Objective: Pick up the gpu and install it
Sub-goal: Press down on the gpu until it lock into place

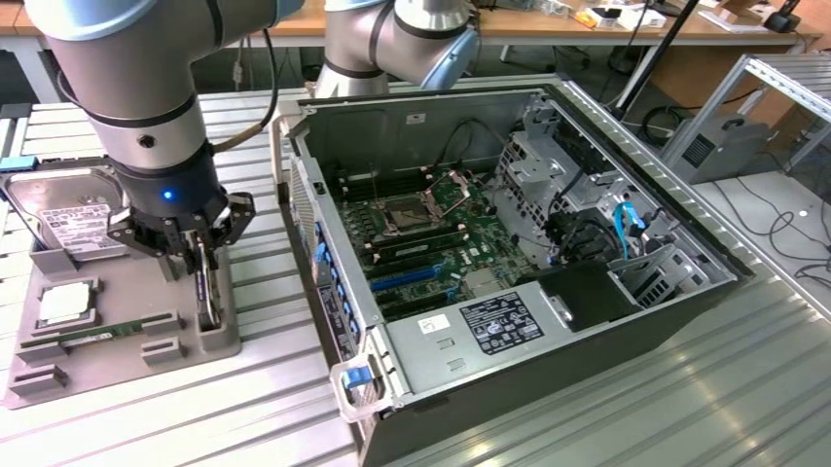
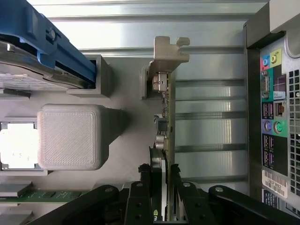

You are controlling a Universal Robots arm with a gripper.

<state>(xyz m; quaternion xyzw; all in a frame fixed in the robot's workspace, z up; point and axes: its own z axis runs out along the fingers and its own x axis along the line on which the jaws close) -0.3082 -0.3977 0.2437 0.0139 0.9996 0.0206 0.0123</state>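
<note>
gripper (image 2: 161, 171) astride upright gpu (image 2: 169, 112), on grey tray (image 1: 221, 336), nr pc case (image 1: 309, 224)

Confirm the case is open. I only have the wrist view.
Observer: Yes. The case lies on its side, panel off, motherboard exposed.
Operator: Slots free?
Observer: No card stands in the blue slots.
Operator: Where are we relative to the opening?
Observer: Outside it. The end effector is at the gpu on the tray, on the exterior view's left of the case.
</note>
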